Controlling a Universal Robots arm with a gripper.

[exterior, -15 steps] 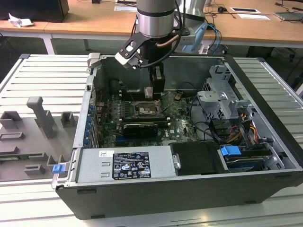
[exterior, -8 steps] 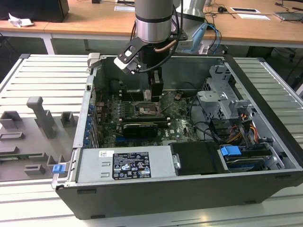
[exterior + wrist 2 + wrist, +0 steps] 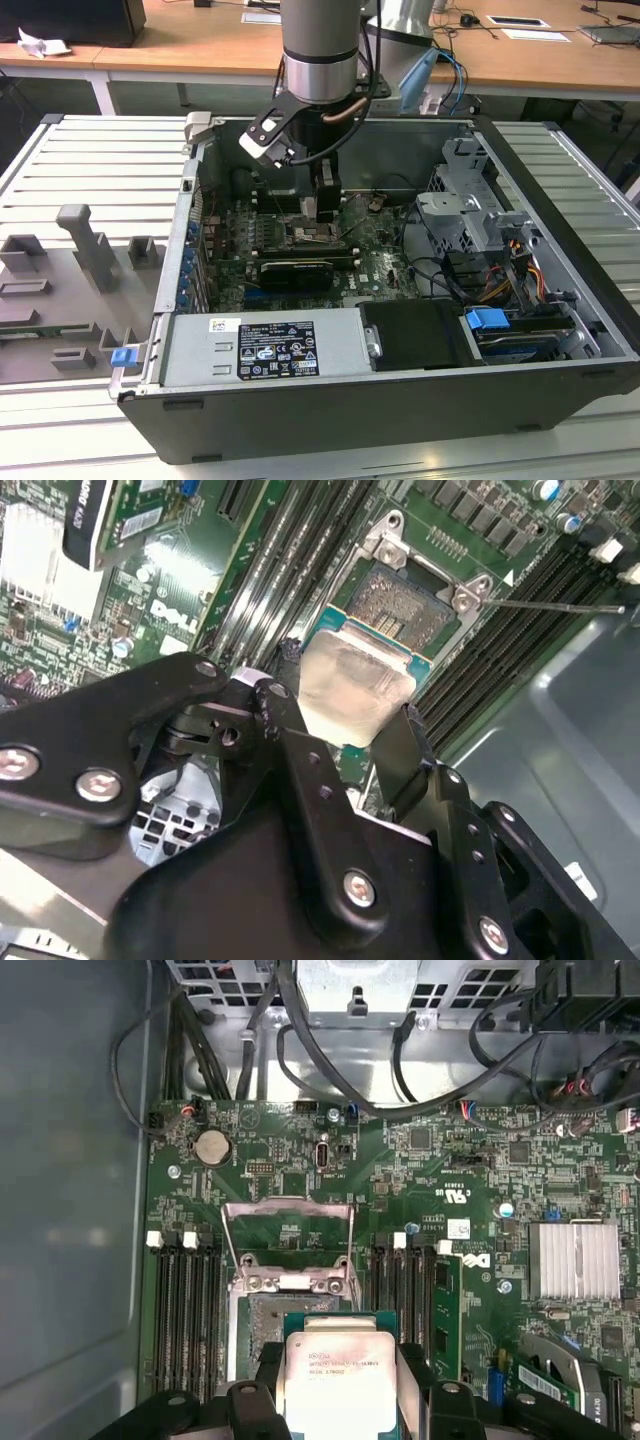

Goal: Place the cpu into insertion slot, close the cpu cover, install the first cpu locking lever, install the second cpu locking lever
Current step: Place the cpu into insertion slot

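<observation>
PSU (image 3: 265,348) in case (image 3: 400,425), black exp. card (image 3: 295,272) nr it; coin batt (image 3: 211,1146), finned heatsink (image 3: 573,1258) apart.

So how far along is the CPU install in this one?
Nothing is finished. The gripper grips the square silvery-tan cpu just over the black square insertion slot, not seated. The silvery frame cpu cover stands open and a thin wire locking lever is unlatched.

Exterior view: arm (image 3: 320,50) cut off at 12 o'clock edge. Fingers (image 3: 326,205) cover part of insertion slot (image 3: 318,238); thing between them too small to tell.
First wrist view: cpu (image 3: 340,1380) cut off by picture edge, hides part of insertion slot (image 3: 268,1315).
Second wrist view: fingers (image 3: 400,745) hide cpu (image 3: 355,685) sides where they grip. Whether cpu touches insertion slot (image 3: 405,600), cannot tell.
</observation>
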